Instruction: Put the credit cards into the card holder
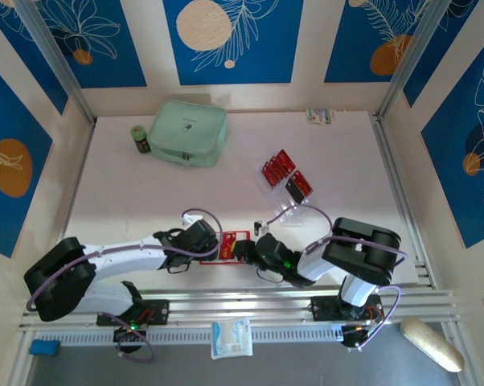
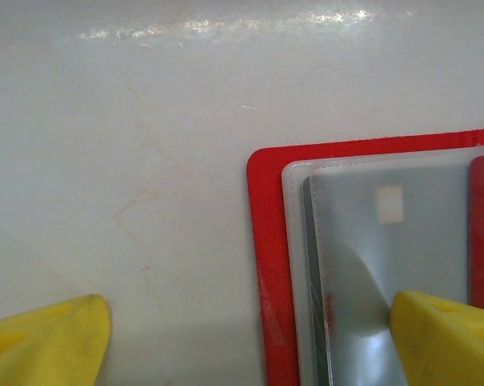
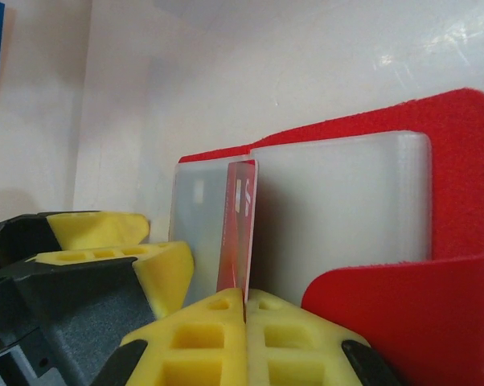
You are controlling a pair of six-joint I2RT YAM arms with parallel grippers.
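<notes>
- At the table's (image 2: 145,161) near edge, between the two grippers, we see the holder (image 1: 230,245) lying open and flat. It has a red, felt-like cover with rounded corners and pale, glossy, see-through sleeves inside.
- The right gripper (image 3: 244,301) has its yellow, pocketed jaws pressed together on one card (image 3: 240,233). The card is a thin, stiff red rectangle held on edge, its long axis running straight out from the fingers to the sleeves. We cannot tell whether its end is inside one.
- The left gripper (image 2: 246,346) is spread wide and holds nothing. One fingertip (image 2: 447,338) is over a sleeve, the other over bare table.
- Further back, right of centre, more red, dark-banded cards (image 1: 286,173) lie by a clear tray (image 1: 286,211).
- Toward the far edge sits a soft, rounded mint case (image 1: 190,133).
</notes>
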